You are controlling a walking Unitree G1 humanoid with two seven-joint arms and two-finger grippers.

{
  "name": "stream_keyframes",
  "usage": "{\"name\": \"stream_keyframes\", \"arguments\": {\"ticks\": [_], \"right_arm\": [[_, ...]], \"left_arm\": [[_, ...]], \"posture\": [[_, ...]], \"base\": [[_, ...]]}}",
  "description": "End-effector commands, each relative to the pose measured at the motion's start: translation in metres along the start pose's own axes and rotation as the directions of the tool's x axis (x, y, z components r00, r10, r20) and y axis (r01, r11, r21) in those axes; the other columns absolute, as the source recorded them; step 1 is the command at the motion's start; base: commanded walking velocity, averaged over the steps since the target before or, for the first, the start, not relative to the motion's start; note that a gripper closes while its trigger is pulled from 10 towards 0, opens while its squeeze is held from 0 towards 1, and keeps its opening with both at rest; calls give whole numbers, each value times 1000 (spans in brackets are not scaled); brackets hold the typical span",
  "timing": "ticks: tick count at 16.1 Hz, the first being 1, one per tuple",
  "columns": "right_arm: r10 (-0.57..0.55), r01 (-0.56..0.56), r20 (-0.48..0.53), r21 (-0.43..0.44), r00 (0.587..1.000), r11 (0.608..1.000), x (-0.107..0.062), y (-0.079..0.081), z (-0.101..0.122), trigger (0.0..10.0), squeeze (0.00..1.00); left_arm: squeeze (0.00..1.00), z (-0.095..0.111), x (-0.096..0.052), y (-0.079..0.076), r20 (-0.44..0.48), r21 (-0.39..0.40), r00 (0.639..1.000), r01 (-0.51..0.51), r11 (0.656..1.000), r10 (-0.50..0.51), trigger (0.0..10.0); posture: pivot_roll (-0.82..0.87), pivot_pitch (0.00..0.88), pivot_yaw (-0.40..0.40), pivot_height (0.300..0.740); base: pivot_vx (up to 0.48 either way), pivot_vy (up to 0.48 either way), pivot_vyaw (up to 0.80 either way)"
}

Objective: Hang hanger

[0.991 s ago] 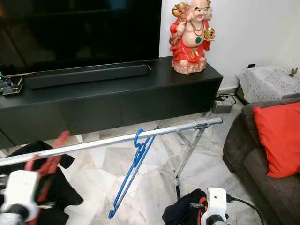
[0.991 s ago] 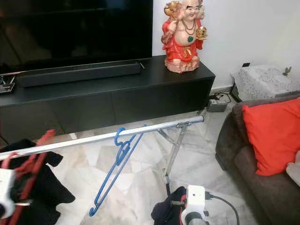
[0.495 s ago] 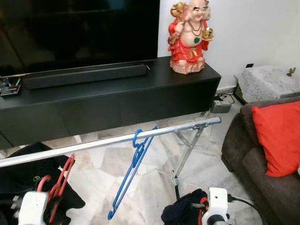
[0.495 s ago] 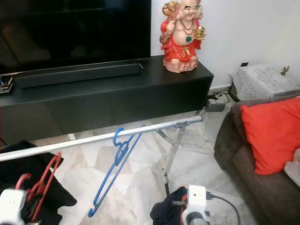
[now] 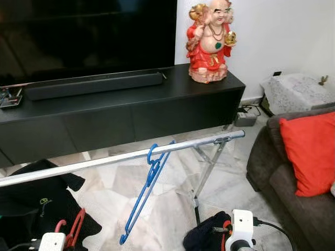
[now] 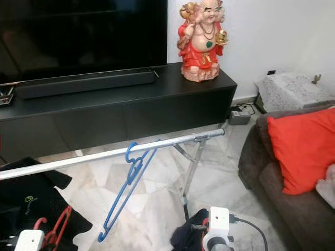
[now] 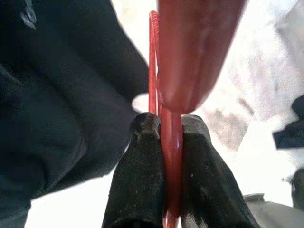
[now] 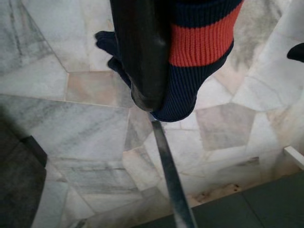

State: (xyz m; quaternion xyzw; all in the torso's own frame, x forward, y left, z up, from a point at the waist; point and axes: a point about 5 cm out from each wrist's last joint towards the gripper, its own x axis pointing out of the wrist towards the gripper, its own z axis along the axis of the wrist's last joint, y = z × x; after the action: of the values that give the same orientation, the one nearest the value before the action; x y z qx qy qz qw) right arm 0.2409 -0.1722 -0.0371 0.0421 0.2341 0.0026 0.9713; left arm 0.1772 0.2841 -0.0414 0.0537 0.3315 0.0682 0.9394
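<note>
A silver rail [image 5: 104, 160] runs across the view, and a blue hanger [image 5: 148, 191] hangs from it by its hook, tilted down to the left. Low at the left, below the rail, a red hanger [image 5: 75, 229] is held by my left gripper [image 7: 166, 126], whose black fingers [image 7: 142, 161] are shut on the red wire. At the bottom right my right gripper [image 8: 161, 95] is shut on a navy and orange striped cloth [image 8: 199, 42], which also shows as a dark bundle [image 5: 207, 238] beside the wrist.
The rail's folding leg [image 5: 205, 172] stands on the marble floor. Black clothes [image 5: 31, 204] hang at the left. Behind is a black TV console [image 5: 131, 110] with a soundbar [image 5: 94, 83] and a red statue [image 5: 209, 42]. A brown sofa with a red cushion [image 5: 309, 151] is at the right.
My left arm has dropped from rail height to the bottom of the view, carrying the red hanger down with it. The blue hanger and the right arm have stayed put.
</note>
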Motion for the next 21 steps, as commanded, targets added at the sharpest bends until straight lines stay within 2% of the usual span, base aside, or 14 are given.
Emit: {"name": "stream_keyframes", "arguments": {"ticks": [1, 2, 4, 7, 9, 14, 18, 21], "right_arm": [[-1, 1, -1, -18, 1000, 1000, 1, 0, 1, 10000, 0], [4, -4, 9, -21, 1000, 1000, 0, 0, 1, 10000, 0], [-3, 3, 15, -16, 1000, 1000, -1, -2, 1, 10000, 0], [-7, 7, 3, -12, 1000, 1000, -3, -2, -3, 10000, 0], [-27, 27, -5, 21, 1000, 999, -4, -4, -5, 10000, 0], [-8, 8, 9, -18, 1000, 1000, -3, -2, -3, 10000, 0], [-2, 3, 5, -11, 1000, 1000, -4, 0, -4, 10000, 0], [-11, 11, 5, 2, 1000, 1000, -3, 0, -4, 10000, 0]], "left_arm": [[0, -19, -3, -2, -94, 12, 996, -6, 1000, 7, 10000], [0, -28, -3, -6, -155, 38, 988, 8, 999, -3, 10000], [0, -33, -2, -9, -184, 25, 983, -4, 1000, 8, 10000], [0, -28, 2, -18, -166, 12, 986, 13, 1000, -11, 10000], [0, -30, 3, -25, -175, 31, 984, 41, 999, -35, 10000], [0, -31, 4, -27, -196, 20, 980, 34, 999, -30, 10000], [0, -36, 3, -27, -220, 31, 975, 35, 999, -27, 10000], [0, -43, -1, -28, -247, 22, 969, 28, 999, -22, 10000]], "posture": [[53, 48, 13, 740], [43, 50, 19, 740], [32, 51, 24, 740], [38, 61, 25, 740], [32, 62, 30, 740], [30, 64, 28, 740], [32, 63, 30, 740], [32, 62, 29, 740]], "base": [[0, 0, 0], [0, 0, 0], [0, 0, 669], [0, 0, 800], [0, 0, 0], [0, 0, 160], [0, 435, 800], [0, 480, 0]]}}
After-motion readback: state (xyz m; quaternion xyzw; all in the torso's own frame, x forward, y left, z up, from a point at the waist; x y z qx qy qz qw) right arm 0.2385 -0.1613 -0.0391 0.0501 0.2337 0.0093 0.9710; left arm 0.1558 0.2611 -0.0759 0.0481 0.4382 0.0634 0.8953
